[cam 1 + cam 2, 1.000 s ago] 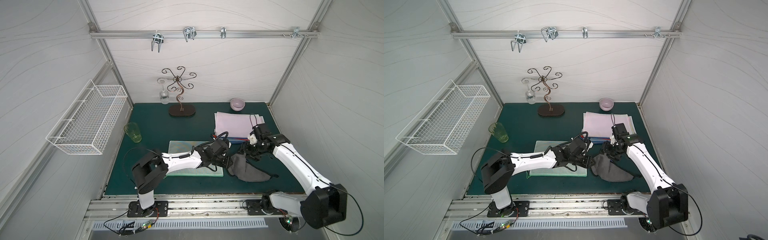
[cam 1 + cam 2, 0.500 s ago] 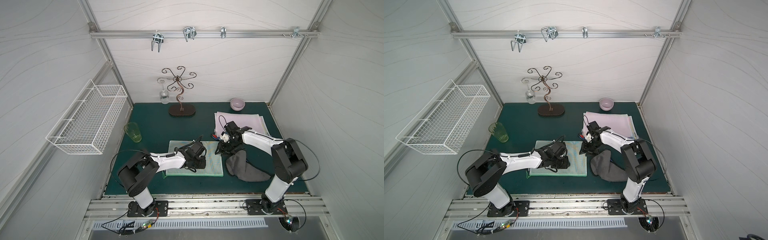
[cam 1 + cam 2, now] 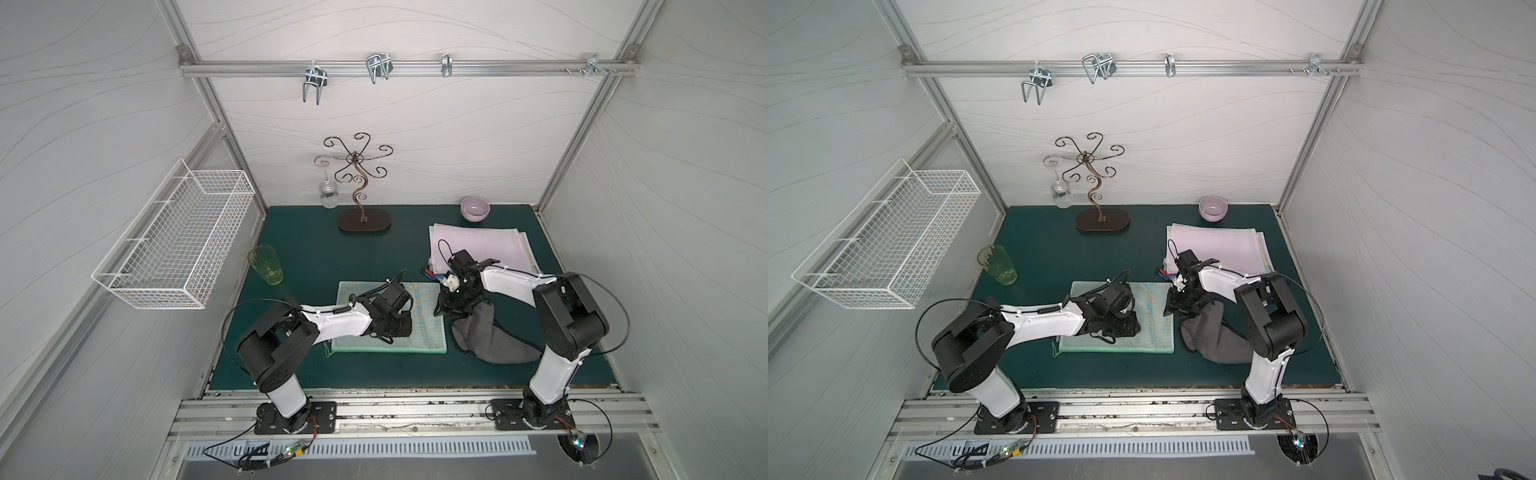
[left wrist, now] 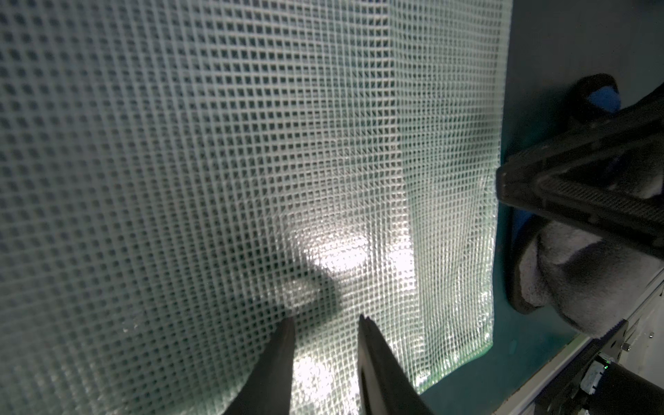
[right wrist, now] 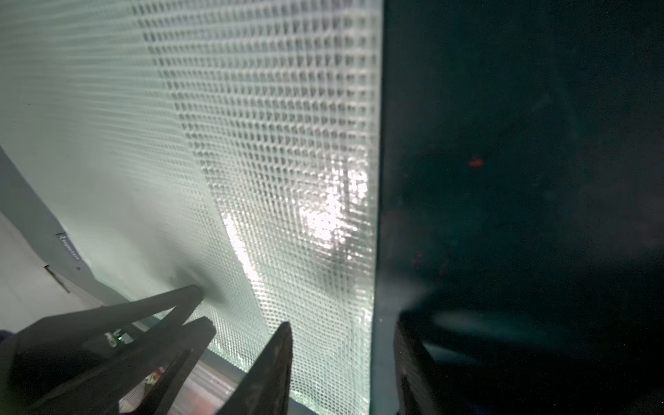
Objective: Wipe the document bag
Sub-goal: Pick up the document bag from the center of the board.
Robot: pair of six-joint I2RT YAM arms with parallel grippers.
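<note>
The document bag (image 3: 428, 328) (image 3: 1156, 328) is a pale green mesh pouch lying flat on the dark green mat. My left gripper (image 3: 401, 328) (image 3: 1129, 326) rests tips-down on its middle. In the left wrist view the left gripper (image 4: 325, 321) is open, with only mesh (image 4: 215, 179) between the fingers. My right gripper (image 3: 444, 309) (image 3: 1173, 309) stands at the bag's right edge. In the right wrist view it (image 5: 341, 323) is open, straddling that edge of the bag (image 5: 287, 143). A grey cloth (image 3: 498, 343) (image 3: 1217, 340) (image 4: 560, 287) lies crumpled just right of the bag, against the right gripper.
A pink paper stack (image 3: 482, 245) and a lilac bowl (image 3: 475, 208) sit behind the right arm. A green glass (image 3: 266, 264) stands at the left. A scrolled metal stand (image 3: 363, 199) with a hanging wine glass (image 3: 328, 195) is at the back. A wire basket (image 3: 178, 237) hangs on the left wall.
The left gripper has slid left from the bag's right end to its middle. The right gripper has moved left from above the cloth to the bag's right edge and narrowed.
</note>
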